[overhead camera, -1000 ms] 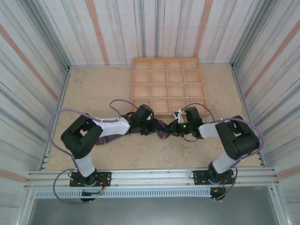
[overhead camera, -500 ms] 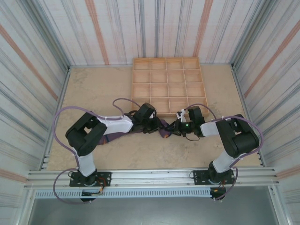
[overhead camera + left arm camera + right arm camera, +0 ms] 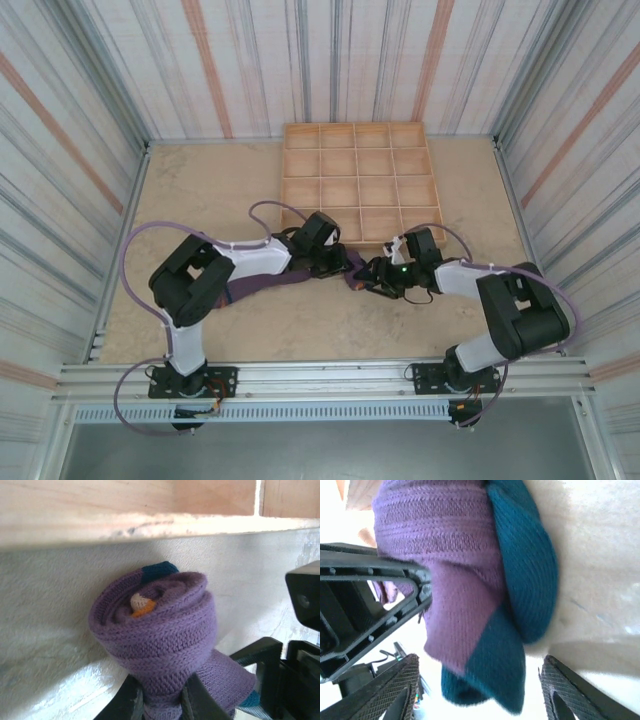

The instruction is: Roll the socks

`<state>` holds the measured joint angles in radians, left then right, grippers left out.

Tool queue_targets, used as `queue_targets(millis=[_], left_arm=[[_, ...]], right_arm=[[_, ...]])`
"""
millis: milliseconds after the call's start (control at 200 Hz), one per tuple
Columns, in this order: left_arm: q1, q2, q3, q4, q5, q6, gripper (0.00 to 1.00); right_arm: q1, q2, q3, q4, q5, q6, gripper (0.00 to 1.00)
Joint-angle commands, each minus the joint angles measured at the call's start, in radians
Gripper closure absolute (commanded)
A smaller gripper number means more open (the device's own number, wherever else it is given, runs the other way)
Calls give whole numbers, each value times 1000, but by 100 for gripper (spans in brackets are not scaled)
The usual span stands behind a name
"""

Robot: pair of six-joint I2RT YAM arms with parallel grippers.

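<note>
The left claw (image 3: pixel 162 702) and right claw (image 3: pixel 480 685) have crept toward the gridded wooden tray (image 3: pixel 100 525), beside which the purple knit socks (image 3: pixel 155 630) lie rolled, soft, probably best gripped across the coil; the left pinches their tail, the right gapes open.

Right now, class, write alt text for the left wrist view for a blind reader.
A purple sock roll, orange and peach at its spiral centre and a teal patch on top, is pinched by the left pincer beside a wooden tray wall.
</note>
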<state>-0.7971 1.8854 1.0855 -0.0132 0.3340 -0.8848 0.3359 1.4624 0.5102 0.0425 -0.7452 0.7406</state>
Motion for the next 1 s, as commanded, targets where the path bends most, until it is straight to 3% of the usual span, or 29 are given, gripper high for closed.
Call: queue_targets(millis=[0,220,461,736,997], left_arm=[[17,44,1,-136,11,88,100],[32,62,12,-151,93,174,100],[39,81,40,-206,149,264,100],[48,86,21,-191,180,304,100],[61,89,-5,-155,191,296,100]], right_arm=[[4,-65,57,-219,90,-78,25],[4,-67,140,-319,195,-163,19],[6,28,170,-241,195,-166,18],[18,152,158,-120,172,-135,23],[57,177,114,-88,184,-116,37]])
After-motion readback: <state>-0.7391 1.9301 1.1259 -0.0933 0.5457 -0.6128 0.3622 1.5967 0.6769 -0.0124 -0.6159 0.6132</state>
